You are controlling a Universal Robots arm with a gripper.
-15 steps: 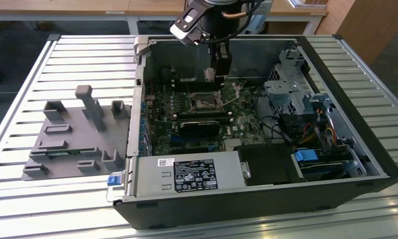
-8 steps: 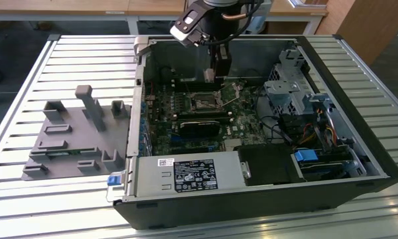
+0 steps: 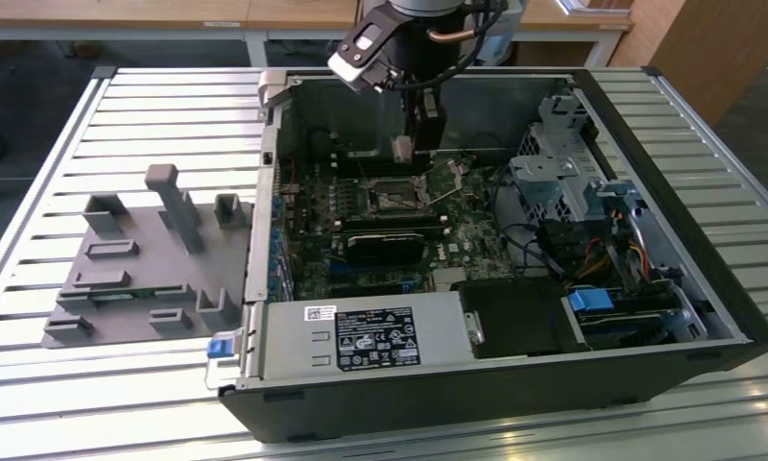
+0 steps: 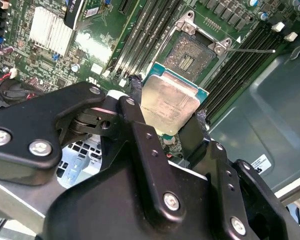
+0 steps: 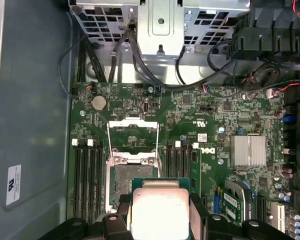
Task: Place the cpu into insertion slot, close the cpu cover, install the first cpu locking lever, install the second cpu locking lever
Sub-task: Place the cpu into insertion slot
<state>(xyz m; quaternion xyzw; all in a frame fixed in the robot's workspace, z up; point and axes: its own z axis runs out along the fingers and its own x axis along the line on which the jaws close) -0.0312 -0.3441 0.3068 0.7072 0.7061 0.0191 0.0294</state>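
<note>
My gripper (image 3: 402,148) hangs inside the open computer case, shut on the cpu (image 4: 171,100), a flat square chip with a pale metal face and a green edge. Black fingers (image 4: 134,89) press on two opposite sides of the chip. The cpu (image 5: 160,212) is above the board, beside the insertion slot (image 5: 132,181) and not touching it. The insertion slot (image 4: 192,54) lies uncovered, its dark centre showing. The cpu cover (image 5: 132,134) is swung up, a thin metal frame with a window. A thin lever (image 4: 251,50) sticks out sideways from the slot (image 3: 391,197).
Long black memory slots (image 5: 85,175) flank the socket on both sides. A finned silver heatsink (image 5: 248,150) sits on the green board. A drive cage with cables (image 3: 553,182) and a power supply (image 3: 358,338) fill the case. A grey fixture plate (image 3: 141,259) lies on the exterior view's left.
</note>
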